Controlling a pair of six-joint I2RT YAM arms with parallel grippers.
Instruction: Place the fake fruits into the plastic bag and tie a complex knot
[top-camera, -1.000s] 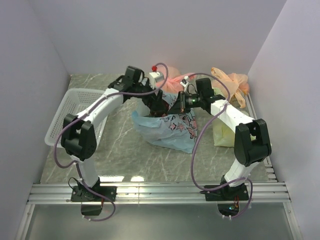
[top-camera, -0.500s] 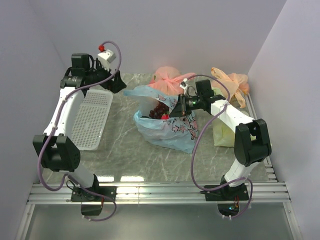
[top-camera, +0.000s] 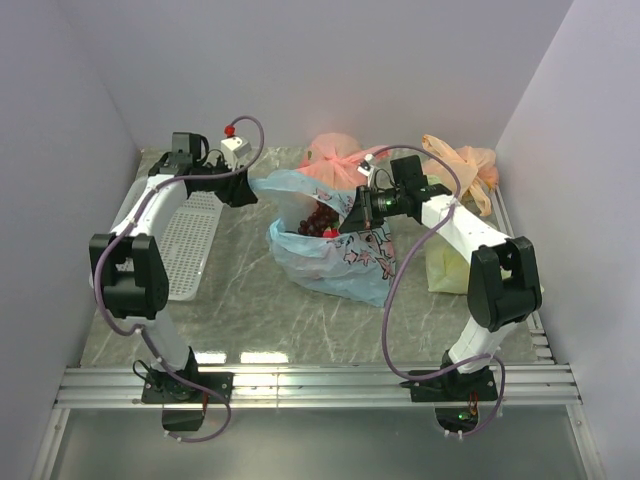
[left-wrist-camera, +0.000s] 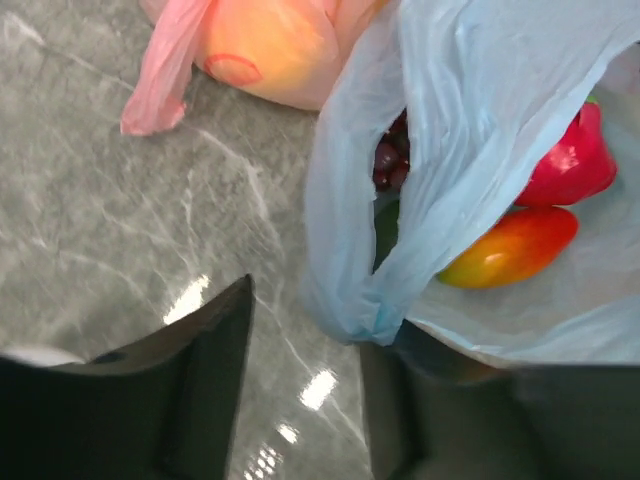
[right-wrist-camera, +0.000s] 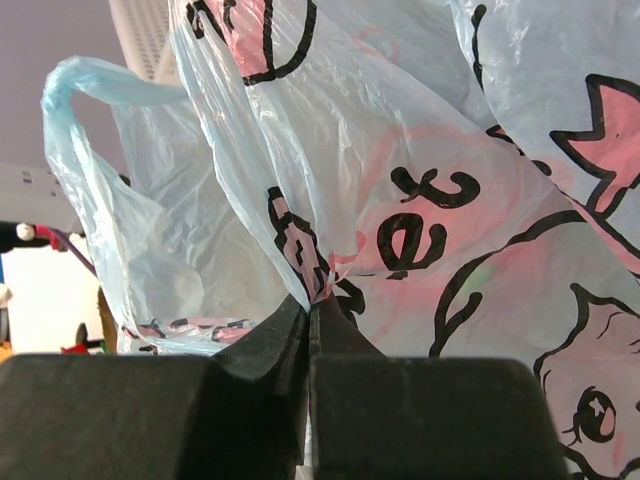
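Blue film bag (top-camera: 335, 262), mid-table, mouth up. My R gripper (right-wrist-camera: 311, 300) is pinched tight on its rim, prob. holding the mouth open. L gripper (left-wrist-camera: 310, 322) half open, empty, just beside opp. rim. Fruits (left-wrist-camera: 520, 240) inside; handles not yet tied.

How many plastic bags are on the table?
4: blue bag in the middle, pink bag behind it, orange bag at back right, yellow bag right of the blue one.
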